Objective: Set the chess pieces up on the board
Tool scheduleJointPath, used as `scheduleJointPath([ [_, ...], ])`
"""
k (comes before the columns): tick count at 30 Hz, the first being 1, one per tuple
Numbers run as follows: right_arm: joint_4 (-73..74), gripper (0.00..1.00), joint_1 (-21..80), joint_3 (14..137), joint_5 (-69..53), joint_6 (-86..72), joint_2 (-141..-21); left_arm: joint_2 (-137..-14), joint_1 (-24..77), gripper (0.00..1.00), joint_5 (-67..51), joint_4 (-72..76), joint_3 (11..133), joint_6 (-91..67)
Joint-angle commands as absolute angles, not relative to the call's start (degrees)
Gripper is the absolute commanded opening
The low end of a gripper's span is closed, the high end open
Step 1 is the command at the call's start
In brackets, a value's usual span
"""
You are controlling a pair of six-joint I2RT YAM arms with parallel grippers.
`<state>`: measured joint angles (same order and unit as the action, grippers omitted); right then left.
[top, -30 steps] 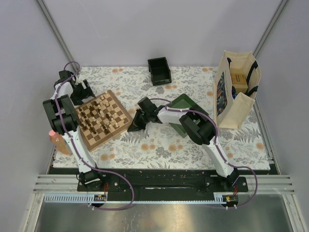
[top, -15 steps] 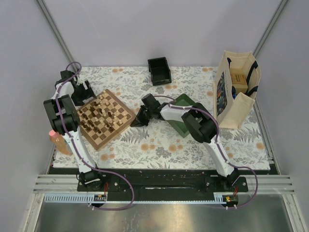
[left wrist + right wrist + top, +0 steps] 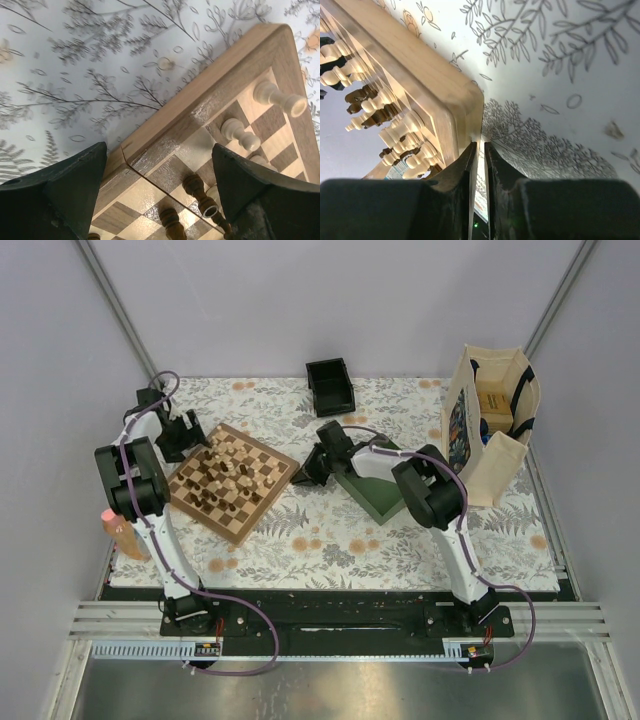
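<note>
Lower left in the overhead frame, a pink bottle (image 3: 118, 533) stands just beside the left arm's elbow, where a wide swing could tip it. Beyond it, left of centre, the board (image 3: 258, 508) lies turned like a diamond. The chess pieces (image 3: 228, 475) crowd its middle, pale and dark apparently mixed, so the set-up looks far from done.

At the board's right corner, the right gripper (image 3: 303, 475) has its fingers pressed almost together, only a sliver between them. At the middle of the upper-left edge, the left gripper (image 3: 188, 438) is spread wide, its fingers (image 3: 60, 195) astride the wooden rim. The likely mishap is a shove from either gripper that jolts the board and topples the tiny men. The pale pieces (image 3: 280, 97) nearest the left jaws are most exposed.

Centre-right, the green tray (image 3: 385, 502) lies under the right arm. A tote bag (image 3: 470, 430) stands at right and a black box (image 3: 330, 387) at top centre.

Whether the right fingertips touch or nip the rim cannot be told. Each wrist view cuts off most of the board, and piece types are too small to read from overhead. The arm hides part of the tray.
</note>
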<state>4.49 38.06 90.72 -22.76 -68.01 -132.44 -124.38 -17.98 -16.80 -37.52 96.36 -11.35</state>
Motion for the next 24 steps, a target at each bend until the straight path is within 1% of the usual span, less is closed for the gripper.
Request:
scheduleJointPath([
  [1, 2.8, 0.20, 39.2, 88.1, -18.1, -65.7, -127.4, -122.0, -14.5, 0.88, -23.5, -41.0, 92.9, -14.9],
  [8, 4.4, 0.21, 38.4, 86.7, -18.5, -63.0, -126.0, -120.9, -14.0, 0.88, -24.7, -38.1, 89.3, -16.8],
  [17, 7.9, 0.22, 37.4, 83.0, -13.9, -56.5, -121.1, -117.5, -12.2, 0.88, -25.6, -34.5, 83.1, -17.6],
  [24, 8.8, 0.22, 36.0, 77.3, -11.3, -53.4, -116.9, -117.0, -10.1, 0.88, -26.0, -33.3, 81.9, -18.2],
])
